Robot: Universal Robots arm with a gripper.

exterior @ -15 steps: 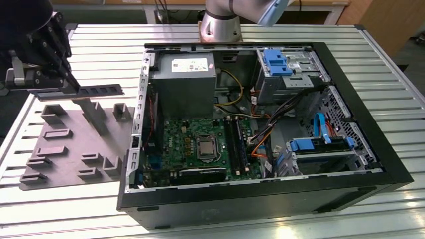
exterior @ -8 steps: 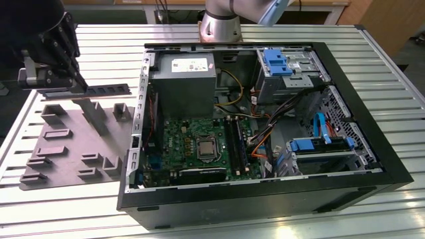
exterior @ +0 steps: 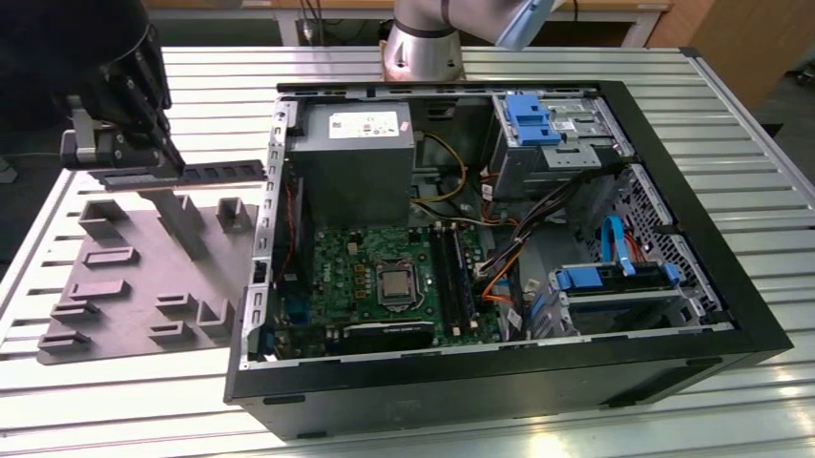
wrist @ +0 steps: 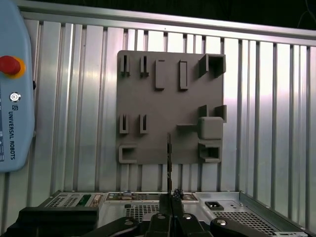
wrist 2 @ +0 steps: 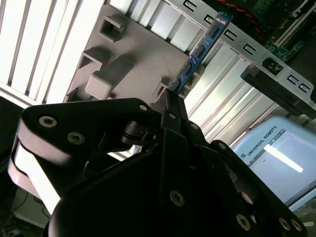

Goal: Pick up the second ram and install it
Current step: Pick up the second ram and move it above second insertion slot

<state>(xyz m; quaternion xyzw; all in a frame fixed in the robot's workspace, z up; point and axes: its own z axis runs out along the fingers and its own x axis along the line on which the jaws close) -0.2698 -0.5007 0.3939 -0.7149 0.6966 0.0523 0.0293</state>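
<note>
The second ram (exterior: 219, 173) is a thin dark stick held level above the grey tray (exterior: 134, 286), at the exterior view's left. My gripper (exterior: 156, 174) is shut on it near its middle. One end points toward the open computer case (exterior: 713, 315). In the second wrist view the ram (wrist 2: 200, 52) shows blue and sticks out past the closed fingertips (wrist 2: 170, 106). In the first wrist view the ram (wrist: 169, 158) is seen edge-on as a thin line over the tray (wrist: 168, 103), rising from my gripper (wrist: 171, 200). The green motherboard (exterior: 344, 262) with its long black slots (exterior: 452, 277) lies inside the case.
The tray carries several upright blocks (exterior: 178, 215). The case's left wall (exterior: 261, 239) stands between the tray and the motherboard. A power supply (exterior: 350, 153), cables (exterior: 510, 258) and blue drive bays (exterior: 598, 281) crowd the case. A teach pendant (wrist: 15, 98) lies on the slatted table (exterior: 128, 401).
</note>
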